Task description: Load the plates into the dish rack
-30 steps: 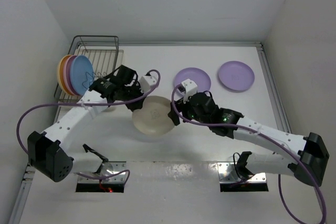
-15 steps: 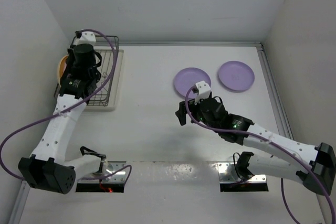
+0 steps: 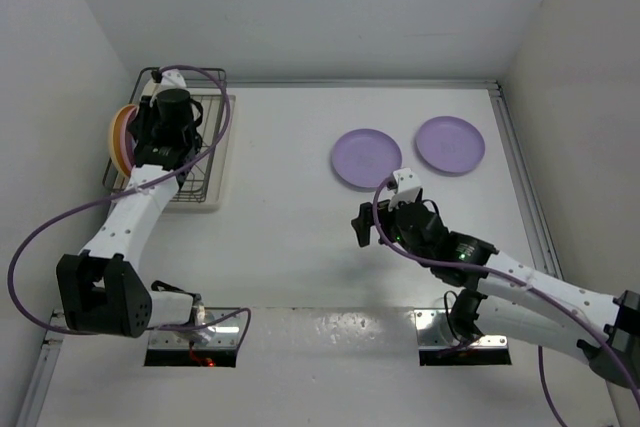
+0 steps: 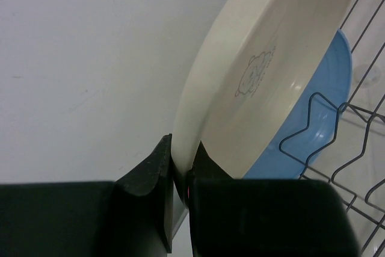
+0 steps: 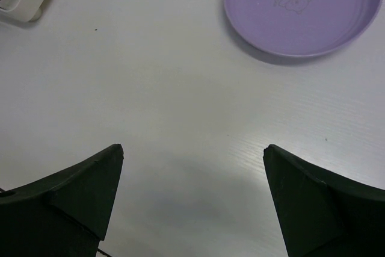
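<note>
The rack (image 3: pixel 205 137) sits at the table's (image 3: pixel 280 237) far left corner, close against the left wall (image 3: pixel 60 97); open table runs right from it to two lilac plates (image 3: pixel 366 158) lying flat, apart, far right. The left claw (image 4: pixel 180 173) is pinched tight on the cream plate's (image 4: pixel 264 70) rim; that plate stands on edge, tilted, over the rack wires, with the blue plate (image 4: pixel 328 94) just beside it. The right claw (image 5: pixel 192 148) is spread wide and empty over bare table, near the closer lilac plate.
</note>
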Motion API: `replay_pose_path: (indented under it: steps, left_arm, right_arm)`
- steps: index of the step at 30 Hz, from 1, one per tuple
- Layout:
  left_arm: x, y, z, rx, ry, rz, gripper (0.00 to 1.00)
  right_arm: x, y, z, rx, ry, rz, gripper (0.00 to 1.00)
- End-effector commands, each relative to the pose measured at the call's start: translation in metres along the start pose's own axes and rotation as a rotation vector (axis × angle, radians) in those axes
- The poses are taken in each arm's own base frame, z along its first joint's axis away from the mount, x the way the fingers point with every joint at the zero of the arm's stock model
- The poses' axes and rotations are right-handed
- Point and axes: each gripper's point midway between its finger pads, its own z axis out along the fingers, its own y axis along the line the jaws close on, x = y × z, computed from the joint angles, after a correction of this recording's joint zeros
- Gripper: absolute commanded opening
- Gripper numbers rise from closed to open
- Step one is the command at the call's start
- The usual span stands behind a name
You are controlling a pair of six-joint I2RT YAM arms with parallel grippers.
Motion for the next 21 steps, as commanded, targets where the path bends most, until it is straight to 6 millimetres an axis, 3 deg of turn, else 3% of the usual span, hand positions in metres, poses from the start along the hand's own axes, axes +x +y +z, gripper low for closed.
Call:
replay_pose_path:
  steps: [1, 6, 11, 15, 21]
  left_arm:
    - [-0.013, 0.02, 0.003, -0.06, -0.013, -0.106, 0.0]
    - [-0.007, -0.005, 0.002, 0.087, -0.006, -0.12, 0.0]
    - [0.027, -0.024, 0.016, 0.102, 0.066, -0.108, 0.0]
    - [0.045, -0.027, 0.025, 0.075, 0.12, -0.093, 0.0]
    - [0.067, -0.048, 0.022, 0.139, 0.157, -0.104, 0.0]
  right_arm:
    - [-0.012, -0.007, -0.003, 0.034, -0.056, 0.021, 1.0]
    - [-0.009, -0.012, -0.005, 0.049, -0.057, 0.014, 1.0]
    - [-0.012, -0.013, -0.007, 0.047, -0.072, 0.015, 1.0]
    - [-0.013, -0.014, -0.009, 0.047, -0.077, 0.018, 1.0]
    - [-0.011, -0.019, -0.011, 0.06, -0.092, 0.035, 1.0]
